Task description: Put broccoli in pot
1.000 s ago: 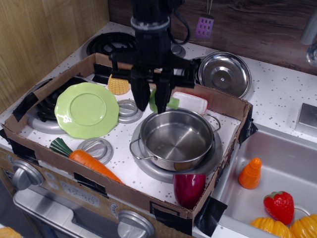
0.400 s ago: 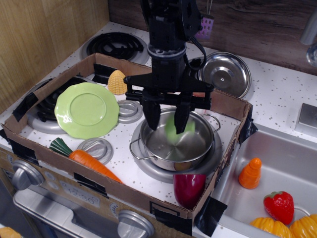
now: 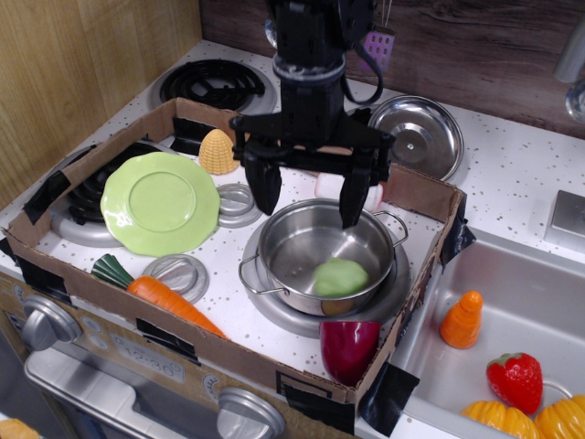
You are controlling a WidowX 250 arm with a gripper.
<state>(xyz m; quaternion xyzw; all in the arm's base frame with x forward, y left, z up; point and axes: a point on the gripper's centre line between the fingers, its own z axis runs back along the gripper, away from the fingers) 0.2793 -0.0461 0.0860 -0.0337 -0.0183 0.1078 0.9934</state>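
Note:
The light-green toy broccoli (image 3: 341, 276) lies inside the shiny steel pot (image 3: 285, 245), toward its front right side. The pot stands on a grey burner disc in the cardboard tray. My black gripper (image 3: 308, 197) hangs above the pot's back rim with its two fingers spread wide apart. It is open and empty. One finger is over the pot's left rim, the other over its back rim, right of the middle.
The cardboard tray (image 3: 183, 343) also holds a light-green plate (image 3: 161, 202), a corn piece (image 3: 217, 151), an orange carrot (image 3: 163, 298) and a dark red cup (image 3: 348, 348). A steel lid (image 3: 416, 135) lies behind the tray. Toy food sits in the sink (image 3: 512, 311) at right.
My gripper carried the broccoli from behind the pot to over it, then opened. The broccoli dropped into the pot, and the gripper has stayed at about the same height.

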